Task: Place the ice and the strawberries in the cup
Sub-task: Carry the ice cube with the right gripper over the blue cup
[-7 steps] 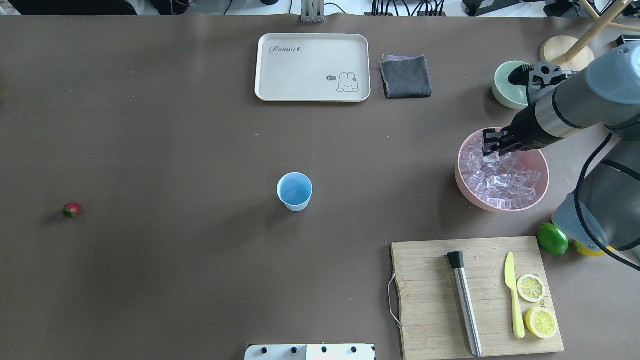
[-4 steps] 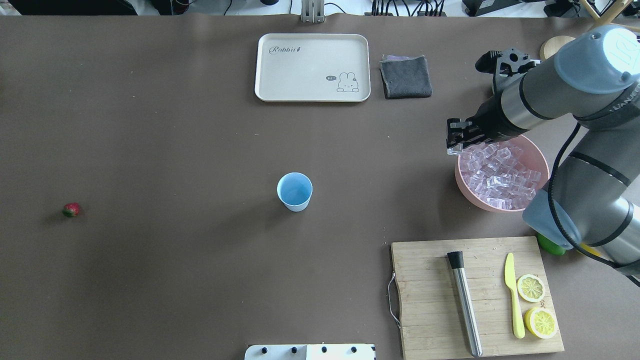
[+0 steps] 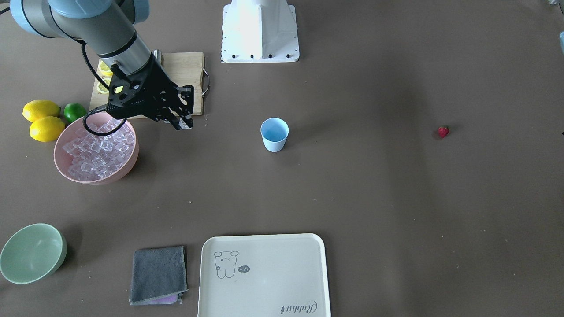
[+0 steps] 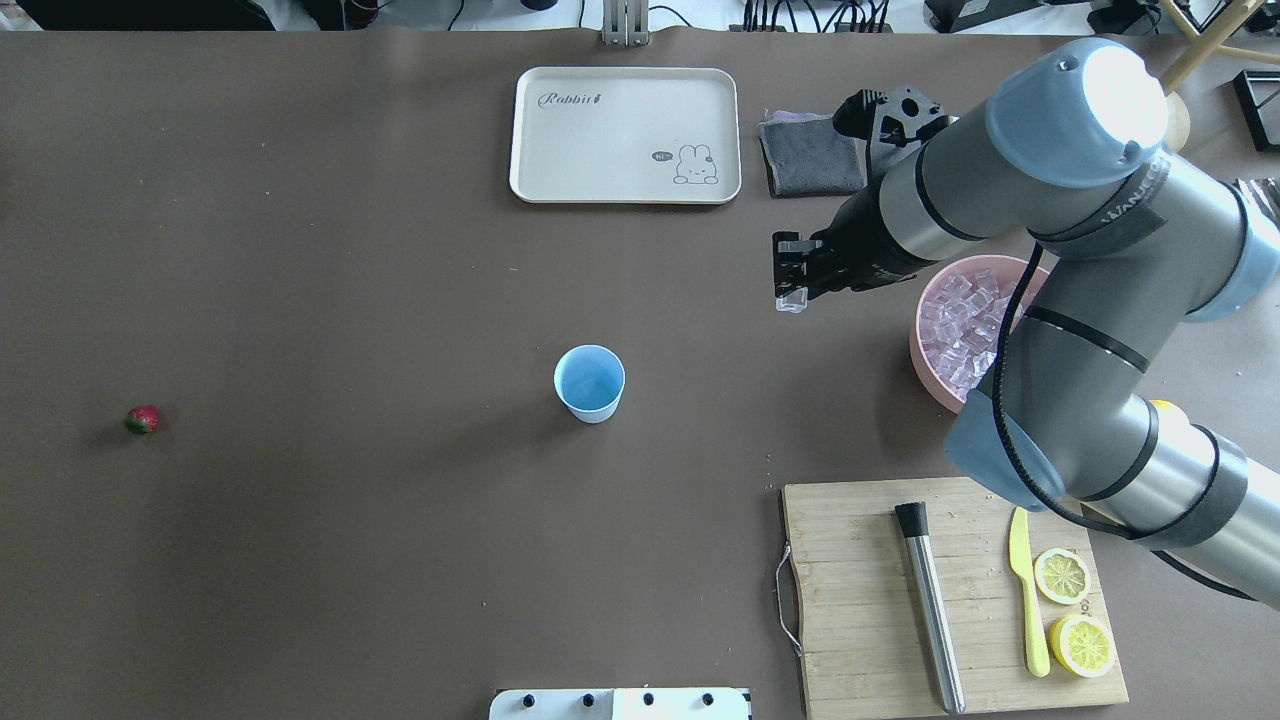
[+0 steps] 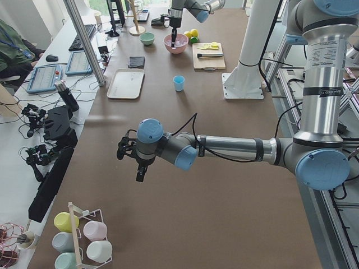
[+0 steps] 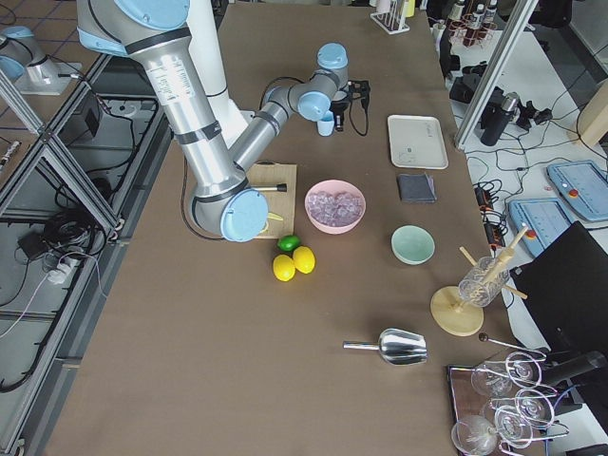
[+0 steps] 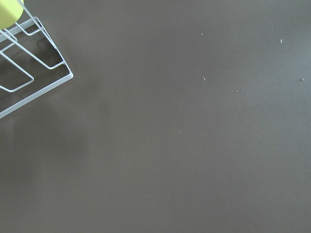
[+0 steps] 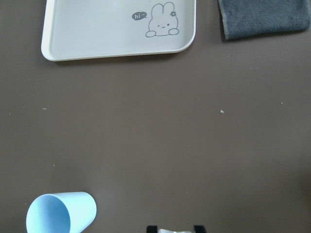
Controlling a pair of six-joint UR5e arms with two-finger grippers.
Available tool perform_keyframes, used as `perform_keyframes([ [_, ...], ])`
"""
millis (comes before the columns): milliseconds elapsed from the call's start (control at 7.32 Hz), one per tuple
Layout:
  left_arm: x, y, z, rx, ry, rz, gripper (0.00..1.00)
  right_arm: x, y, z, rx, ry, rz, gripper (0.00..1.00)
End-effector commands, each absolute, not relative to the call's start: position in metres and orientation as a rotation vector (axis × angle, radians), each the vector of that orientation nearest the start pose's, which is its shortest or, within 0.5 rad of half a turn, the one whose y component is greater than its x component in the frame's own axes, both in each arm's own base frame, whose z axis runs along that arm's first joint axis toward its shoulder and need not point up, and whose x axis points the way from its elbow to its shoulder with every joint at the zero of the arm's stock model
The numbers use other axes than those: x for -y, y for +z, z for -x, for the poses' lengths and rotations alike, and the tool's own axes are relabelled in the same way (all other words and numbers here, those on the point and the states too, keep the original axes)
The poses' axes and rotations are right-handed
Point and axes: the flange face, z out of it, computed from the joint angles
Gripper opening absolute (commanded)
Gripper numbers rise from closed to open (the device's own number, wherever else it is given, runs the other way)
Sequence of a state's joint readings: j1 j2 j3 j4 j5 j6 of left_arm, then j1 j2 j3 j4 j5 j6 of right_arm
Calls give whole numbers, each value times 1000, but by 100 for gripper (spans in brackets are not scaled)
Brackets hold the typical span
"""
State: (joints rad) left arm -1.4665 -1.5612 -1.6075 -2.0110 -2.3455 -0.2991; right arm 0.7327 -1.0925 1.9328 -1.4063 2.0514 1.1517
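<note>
Right gripper (image 4: 790,287) hangs above bare brown table, its two fingers clenched on a single small, clear, glassy ice cube (image 4: 790,300). In the right wrist view the cube shows at the bottom edge between the black fingertips (image 8: 152,228). The small light-blue plastic cup (image 4: 590,382) stands upright and open-mouthed at mid-table. It is well apart from the gripper, toward the robot's left and a little nearer its base. On the gripper's other side, to the robot's right, the round pink bowl (image 3: 101,179) holds a heap of like ice cubes (image 3: 98,147). The tiny red strawberry (image 4: 142,419) with its green top lies alone far out on the table's left side, well beyond the cup. The left gripper (image 5: 139,175) hangs over the table's far left end, near a white wire rack (image 7: 36,95); whether its fingers are parted or closed cannot be told. A cream rabbit-print tray (image 4: 625,135) and a folded grey cloth (image 4: 812,155) lie at the far edge.
</note>
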Motion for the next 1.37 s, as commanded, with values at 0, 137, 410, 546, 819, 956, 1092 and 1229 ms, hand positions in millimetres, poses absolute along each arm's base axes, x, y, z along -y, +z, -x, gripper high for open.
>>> perform_keyframes([
  [0,512,600,10,-831,-3,-274,98,436,171,427,1091,49,-193,0],
  [137,512,602,10,-831,-5,-270,98,423,156,459,1094,73,-193,0],
  [410,512,606,10,-829,-7,-264,98,399,143,502,1080,73,-228,0],
  [546,513,610,10,-828,-6,-259,98,402,135,519,1075,73,-238,0],
  [819,514,615,10,-827,-8,-251,98,404,146,549,1097,67,-265,0],
  [956,515,613,10,-827,-7,-254,98,404,142,551,1100,70,-280,0],
  [1092,516,614,10,-827,-8,-252,98,406,149,557,1083,72,-274,0],
  [1229,516,615,10,-827,-6,-252,98,406,152,562,1073,71,-272,0],
])
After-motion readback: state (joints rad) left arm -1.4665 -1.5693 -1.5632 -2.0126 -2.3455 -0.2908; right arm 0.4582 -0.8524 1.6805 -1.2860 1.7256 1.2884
